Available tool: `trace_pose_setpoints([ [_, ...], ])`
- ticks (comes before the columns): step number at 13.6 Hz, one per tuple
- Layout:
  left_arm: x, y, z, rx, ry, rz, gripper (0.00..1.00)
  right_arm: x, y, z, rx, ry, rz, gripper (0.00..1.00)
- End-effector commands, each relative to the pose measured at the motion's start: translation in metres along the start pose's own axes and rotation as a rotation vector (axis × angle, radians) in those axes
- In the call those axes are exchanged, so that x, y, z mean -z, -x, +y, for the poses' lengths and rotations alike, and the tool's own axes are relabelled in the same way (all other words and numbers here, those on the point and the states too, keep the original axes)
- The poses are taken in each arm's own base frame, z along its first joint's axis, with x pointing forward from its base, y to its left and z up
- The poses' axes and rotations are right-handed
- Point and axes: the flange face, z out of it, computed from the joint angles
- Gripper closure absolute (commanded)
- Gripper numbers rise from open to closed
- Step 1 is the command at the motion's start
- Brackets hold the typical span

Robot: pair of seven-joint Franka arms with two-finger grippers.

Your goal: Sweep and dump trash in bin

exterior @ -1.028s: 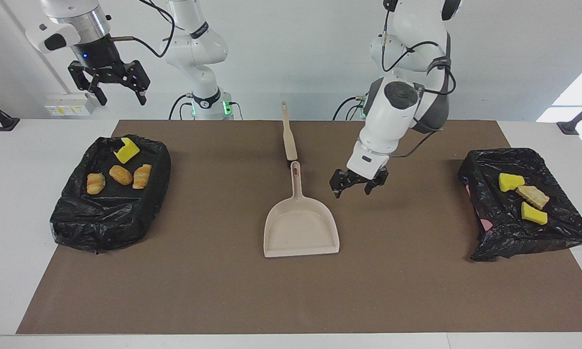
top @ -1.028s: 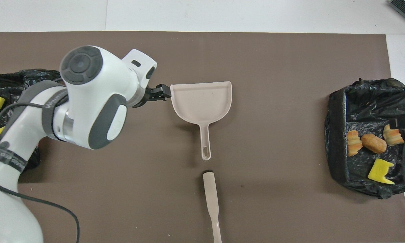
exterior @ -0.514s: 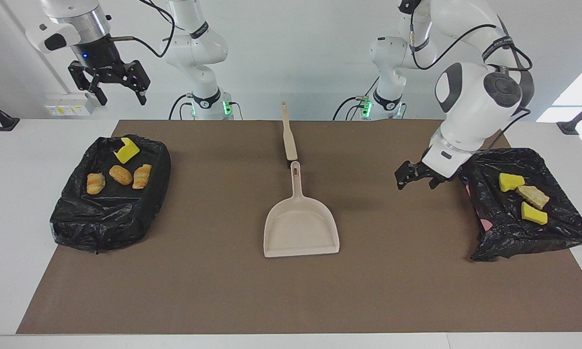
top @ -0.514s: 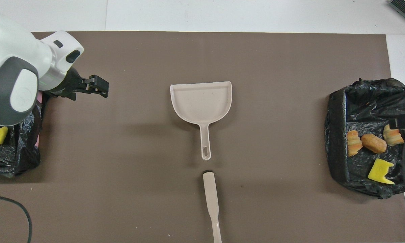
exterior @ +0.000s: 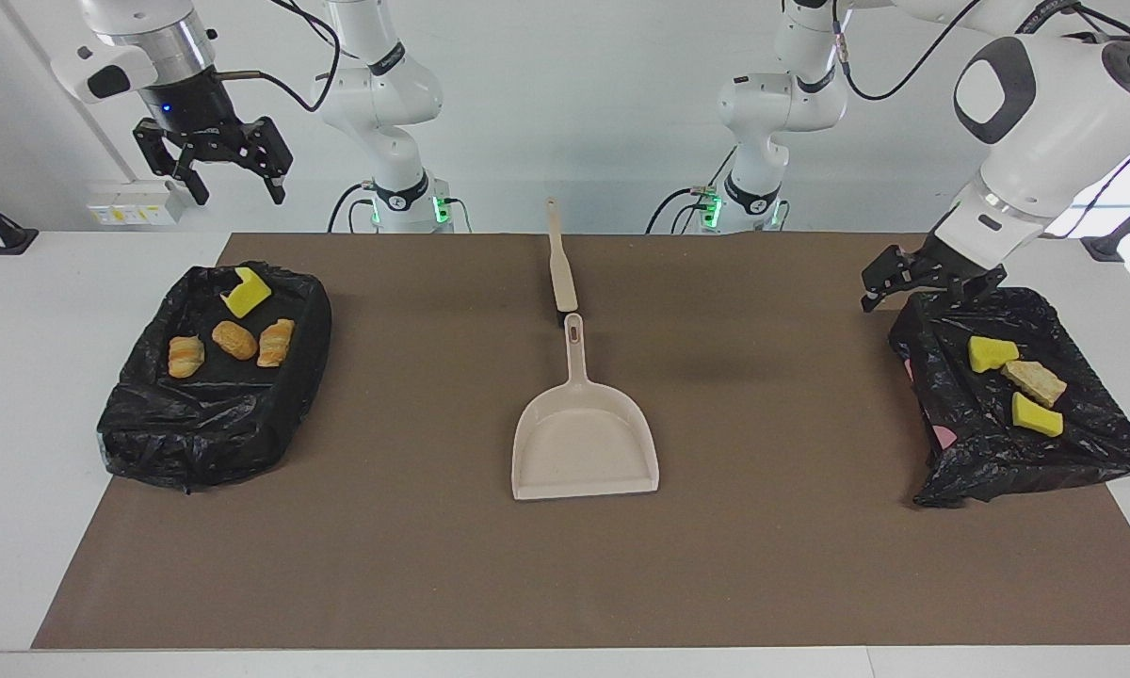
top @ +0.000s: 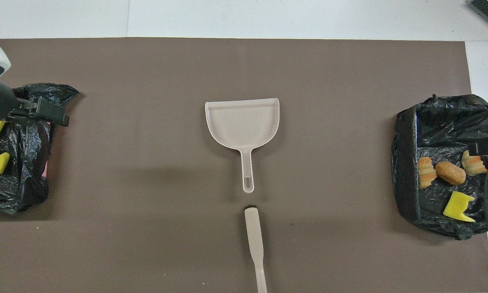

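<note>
Facing view: we see the left gripper well above the robot-side edge of the black-lined bin at the left arm's end of the bench. Arm bent down from high up, wrist tilted, jaws released w/ nothing in them. Trash in that bin: two yellow sponge bits and a pale bread piece. The right gripper hangs high over the bench edge nr the second bin, pointing down, jaws spread, empty; this arm waits. In that bin: three golden pastry lumps and a yellow sponge. Mid-mat, the beige dustpan lies flat, handle toward the robots; the brush lies just past the handle tip, nearer the robots, not touching.

Overhead view: we get the left gripper over the bin's edge, jaws apart. Dustpan and brush in line mid-brown mat. Pastry lumps and sponge sit in the second bin; only a dark tip of the right gripper shows over it.
</note>
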Motion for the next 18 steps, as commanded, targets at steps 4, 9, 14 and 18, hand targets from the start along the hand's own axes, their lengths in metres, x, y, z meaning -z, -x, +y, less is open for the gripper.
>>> trace_pose_setpoints([
  [4, 0.035, 0.035, 0.008, -0.049, -0.104, -0.054, 0.00, 0.001, 0.008, -0.001, -0.002, -0.009, -0.016, 0.00],
  [9, 0.039, 0.041, 0.003, -0.039, -0.099, -0.048, 0.00, 0.001, 0.008, -0.001, -0.002, -0.009, -0.016, 0.00],
  [14, 0.049, 0.048, 0.006, -0.038, -0.094, -0.069, 0.00, 0.001, 0.008, -0.001, -0.002, -0.009, -0.016, 0.00],
  [18, 0.048, 0.050, 0.008, -0.042, -0.090, -0.074, 0.00, 0.002, 0.008, -0.001, -0.002, -0.009, -0.015, 0.00],
])
